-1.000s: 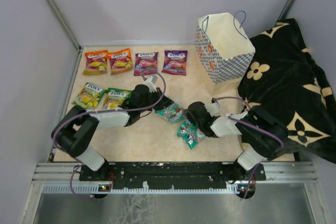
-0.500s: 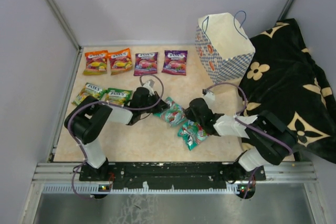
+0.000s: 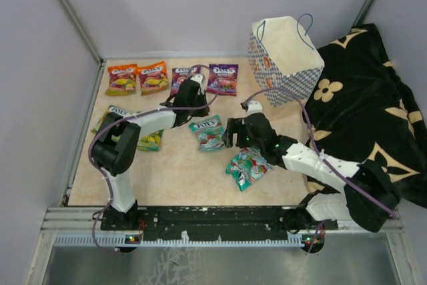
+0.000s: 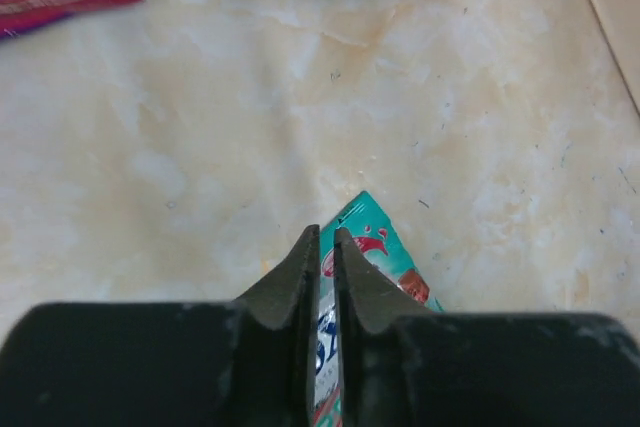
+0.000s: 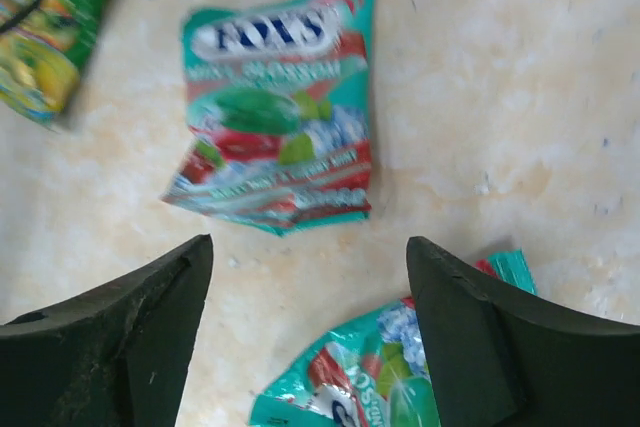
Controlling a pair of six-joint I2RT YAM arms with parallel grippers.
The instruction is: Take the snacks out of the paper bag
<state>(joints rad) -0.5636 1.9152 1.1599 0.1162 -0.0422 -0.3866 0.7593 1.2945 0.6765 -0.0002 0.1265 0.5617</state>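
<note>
Nearest, a crinkled glossy teal packet (image 3: 248, 167) is shown on the marbled beige table (image 3: 180, 178). Just beyond, the right gripper (image 5: 308, 247) is spread wide, nothing being held; a second teal packet (image 5: 275, 117) lies flat ahead of it. Above that packet the left gripper (image 4: 326, 237) is seen with fingers (image 4: 290, 287) nearly pressed together, nothing pinched. Green packets (image 3: 151, 140), partly hidden by the left arm (image 3: 143, 121), then orange packets (image 3: 153, 77) and purple packets (image 3: 223, 78) are laid in rows behind. Farthest, the paper bag (image 3: 285, 58), checked-sided with blue cord handles, stands upright beside a black gold-flowered cloth (image 3: 360, 111).
</note>
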